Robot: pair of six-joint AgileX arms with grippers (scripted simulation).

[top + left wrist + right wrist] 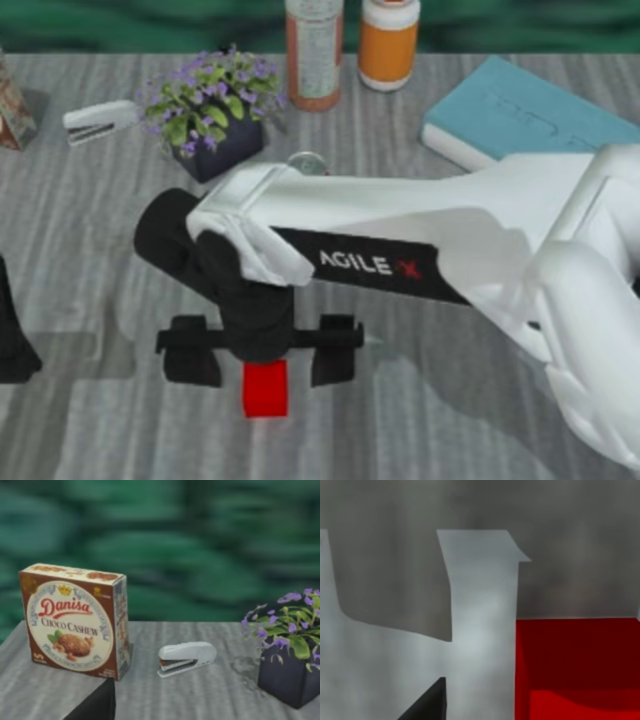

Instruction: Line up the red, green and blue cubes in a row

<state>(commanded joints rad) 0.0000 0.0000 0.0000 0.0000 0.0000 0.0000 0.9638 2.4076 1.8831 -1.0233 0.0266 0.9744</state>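
Your right gripper (262, 365) is hanging over the lower centre of the top frame with its fingers spread wide, one to each side. The red cube (265, 388) is sitting on the table (90, 250) directly beneath it, between the fingers but touching neither, showing just at the gripper's lower edge. You are nearer with this arm; the left gripper (12, 340) is idling at the left edge. Green and blue cubes are showing in no view.

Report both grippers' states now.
Left gripper: parked at the table's left edge, cannot be told.
Right gripper: open, over the red cube.
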